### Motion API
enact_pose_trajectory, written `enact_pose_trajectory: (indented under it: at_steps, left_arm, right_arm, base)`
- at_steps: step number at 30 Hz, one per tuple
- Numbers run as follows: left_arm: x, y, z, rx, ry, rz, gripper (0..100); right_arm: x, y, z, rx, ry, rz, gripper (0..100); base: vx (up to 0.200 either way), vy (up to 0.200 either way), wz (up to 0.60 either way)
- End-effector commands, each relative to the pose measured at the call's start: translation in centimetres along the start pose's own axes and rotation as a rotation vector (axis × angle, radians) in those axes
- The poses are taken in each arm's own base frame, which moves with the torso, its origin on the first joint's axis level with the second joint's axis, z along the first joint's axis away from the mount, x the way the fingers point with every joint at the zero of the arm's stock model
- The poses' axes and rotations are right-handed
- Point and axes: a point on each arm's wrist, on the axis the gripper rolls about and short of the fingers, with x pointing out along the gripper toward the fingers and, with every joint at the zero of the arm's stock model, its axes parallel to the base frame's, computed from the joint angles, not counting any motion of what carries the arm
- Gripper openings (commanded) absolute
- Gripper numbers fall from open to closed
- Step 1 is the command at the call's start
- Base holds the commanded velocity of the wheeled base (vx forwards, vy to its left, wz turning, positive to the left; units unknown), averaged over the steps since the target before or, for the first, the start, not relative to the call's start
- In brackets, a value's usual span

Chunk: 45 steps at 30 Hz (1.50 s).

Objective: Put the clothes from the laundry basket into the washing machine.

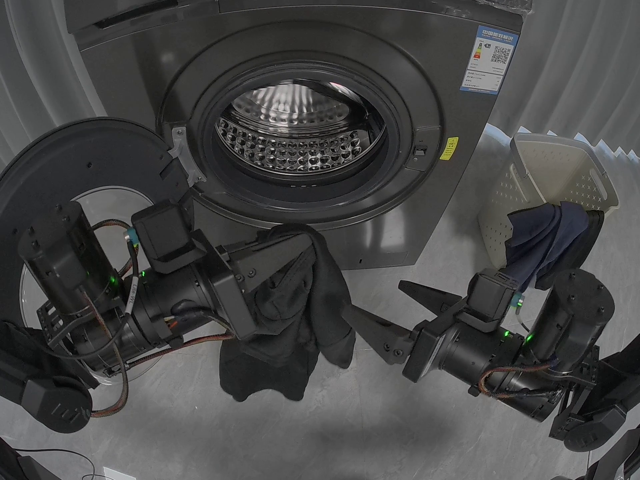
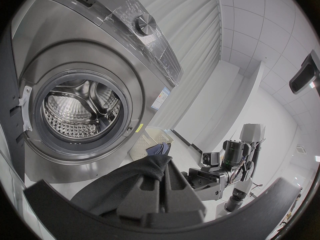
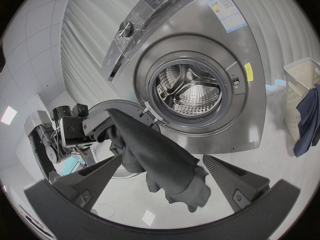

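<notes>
A black garment [image 1: 293,315] hangs from my left gripper [image 1: 303,240], which is shut on its top edge just below the washing machine's open drum [image 1: 300,131]. In the left wrist view the black garment [image 2: 133,180] drapes over the closed fingers [image 2: 173,190]. My right gripper [image 1: 383,311] stands open beside the hanging cloth, nothing between its fingers; the right wrist view shows the black garment [image 3: 156,157] in front of its spread fingers [image 3: 230,179]. A dark blue cloth [image 1: 550,238] hangs over the rim of the white laundry basket [image 1: 567,168] at the right.
The washing machine [image 1: 287,48] door [image 1: 73,168] is swung fully open to the left, behind my left arm. Grey floor [image 1: 373,428] lies free in front of the machine. Pleated curtains [image 1: 587,41] line the back.
</notes>
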Motion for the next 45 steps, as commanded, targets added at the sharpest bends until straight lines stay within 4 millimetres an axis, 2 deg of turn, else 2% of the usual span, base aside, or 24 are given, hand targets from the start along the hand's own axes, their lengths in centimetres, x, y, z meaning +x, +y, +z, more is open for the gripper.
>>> enact_pose_trajectory:
  at_steps: [1, 8, 13, 16, 18, 23, 31, 45]
  left_arm:
    - [-0.3, -0.2, 0.2, 0.002, -0.007, 0.000, 0]
    - [-0.4, -0.2, 0.2, 0.003, -0.004, 0.000, 0]
    - [-0.4, -0.2, 0.1, 0.002, -0.002, -0.002, 0]
    - [-0.3, -0.2, 0.1, 0.002, -0.003, -0.004, 0]
    - [-0.4, -0.2, 0.1, 0.002, -0.002, -0.004, 0]
    - [-0.6, -0.4, 0.3, 0.002, -0.007, -0.007, 0]
    - [-0.8, -0.7, 0.4, 0.003, -0.010, -0.015, 0]
    - [-0.9, -0.9, 0.0, -0.002, 0.001, -0.020, 0]
  right_arm:
    - [0.2, 0.1, -0.6, -0.016, 0.012, 0.010, 100]
    - [0.9, 0.3, -1.5, -0.029, 0.000, 0.028, 100]
    - [2.3, 0.0, -2.1, -0.068, -0.013, 0.020, 100]
    - [3.4, -0.3, -2.2, -0.080, -0.029, 0.012, 100]
    - [4.8, -1.2, -1.9, -0.079, -0.057, -0.017, 100]
    - [6.4, -1.9, -1.4, -0.082, -0.106, -0.033, 100]
    - [6.7, -4.2, -1.3, -0.098, -0.120, -0.105, 100]
    - [8.4, -4.7, -4.1, -0.102, -0.109, -0.092, 100]
  base:
    - [0.000, 0.000, 0.00]
    - [0.000, 0.000, 0.00]
    - [0.000, 0.000, 0.00]
    - [0.000, 0.000, 0.00]
    - [0.000, 0.000, 0.00]
    - [0.000, 0.000, 0.00]
    - [0.000, 0.000, 0.00]
    - [0.000, 0.000, 0.00]
